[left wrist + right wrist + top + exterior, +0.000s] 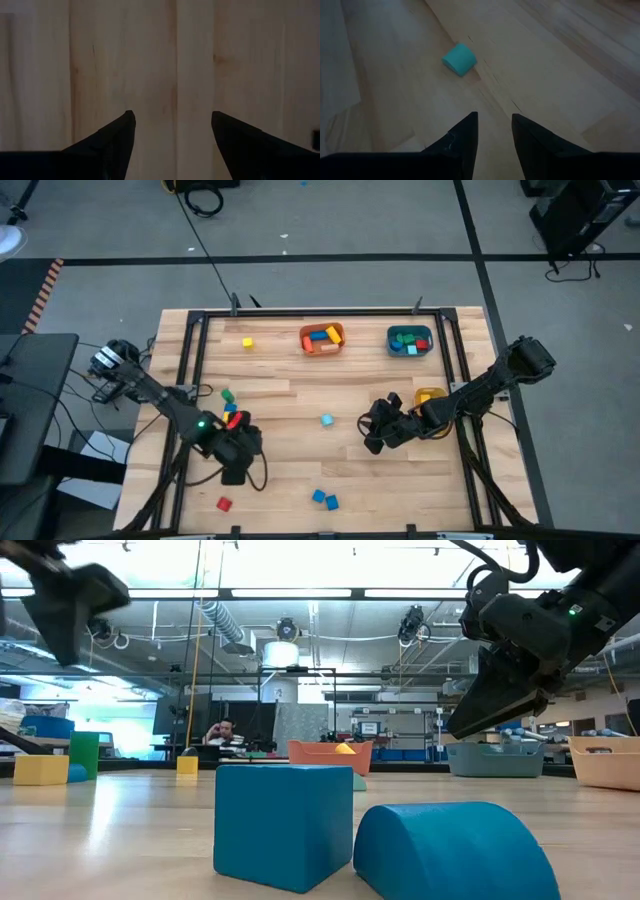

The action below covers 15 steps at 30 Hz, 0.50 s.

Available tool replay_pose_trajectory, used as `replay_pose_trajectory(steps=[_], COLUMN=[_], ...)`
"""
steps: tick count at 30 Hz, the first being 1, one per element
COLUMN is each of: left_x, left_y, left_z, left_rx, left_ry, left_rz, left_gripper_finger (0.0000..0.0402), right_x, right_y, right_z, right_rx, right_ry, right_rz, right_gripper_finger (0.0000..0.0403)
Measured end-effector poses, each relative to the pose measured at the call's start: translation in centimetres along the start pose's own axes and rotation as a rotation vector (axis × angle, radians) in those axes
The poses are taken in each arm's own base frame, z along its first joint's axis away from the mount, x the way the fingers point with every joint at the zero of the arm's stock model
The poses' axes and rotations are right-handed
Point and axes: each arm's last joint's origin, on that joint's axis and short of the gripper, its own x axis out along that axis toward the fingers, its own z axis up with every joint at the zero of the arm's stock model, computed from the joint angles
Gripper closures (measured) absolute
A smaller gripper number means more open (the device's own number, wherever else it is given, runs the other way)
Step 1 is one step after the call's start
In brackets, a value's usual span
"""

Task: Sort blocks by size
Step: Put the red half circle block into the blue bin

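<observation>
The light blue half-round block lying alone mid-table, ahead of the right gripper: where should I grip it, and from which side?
Probably from above, with the right gripper, whose open fingers already point toward the light blue block. It lies on its flat face with the curved top up, so pinch the two flat end faces; fingers would likely slip on the rounded top. Bare table surrounds it, leaving clearance.

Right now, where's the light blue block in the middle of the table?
In the high view the light blue block lies alone mid-table, between the two grippers, nearer the right gripper. The right wrist view shows it ahead of the open fingers.
</observation>
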Motion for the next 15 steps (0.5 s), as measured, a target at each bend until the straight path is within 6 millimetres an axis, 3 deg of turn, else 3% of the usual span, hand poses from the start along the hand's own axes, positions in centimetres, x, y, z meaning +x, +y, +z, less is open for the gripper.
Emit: replay_pose_trajectory(steps=[7, 15], left_x=[-0.9, 1.9], left_y=[-2.0, -5.4], left_z=[-1.6, -3.8], left_rx=[-0.042, -0.043], left_ry=[0.039, 0.230], left_rz=[0.014, -0.008], left_gripper_finger=[0.0133, 0.0133], right_x=[0.0, 0.2], right_y=[0.0, -0.3], right_z=[0.0, 0.3], right_rx=[-0.022, -0.033], right_ry=[0.001, -0.013], right_rz=[0.000, -0.024], right_gripper_finger=[0.0269, 0.0269])
